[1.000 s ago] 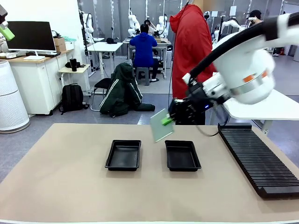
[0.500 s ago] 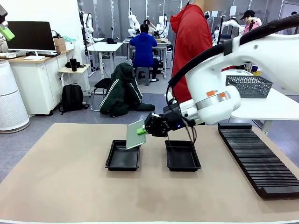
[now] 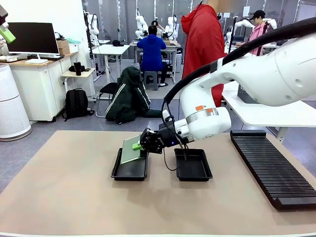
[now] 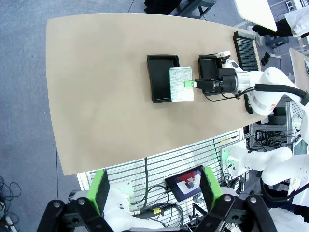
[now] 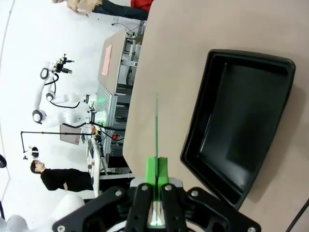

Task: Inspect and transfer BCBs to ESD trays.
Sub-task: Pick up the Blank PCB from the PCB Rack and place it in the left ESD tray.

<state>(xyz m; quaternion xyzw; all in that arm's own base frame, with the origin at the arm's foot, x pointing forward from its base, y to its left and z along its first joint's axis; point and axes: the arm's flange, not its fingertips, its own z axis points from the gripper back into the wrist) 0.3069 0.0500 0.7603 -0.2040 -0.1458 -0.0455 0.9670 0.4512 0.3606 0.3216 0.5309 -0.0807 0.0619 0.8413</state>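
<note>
- Left gripper [image 4: 155, 192], high over the tan table [image 4: 96, 96]: jaws spread wide, grasping nothing.
- Left shallow black plastic tray [image 3: 129, 171], with a sloped rim and rounded corners: the thin pale grey-green rectangular board [image 3: 130, 150] hangs tilted over it. Whether its lower edge touches the tray floor is hard to make out.
- Right gripper [image 3: 138, 146]: jaws clenched on the board's edge.
- Right matching black tray [image 3: 193, 165]: smooth floor bare.
- Long black ribbed rack [image 3: 273, 168]: cut off at the picture's right side.
</note>
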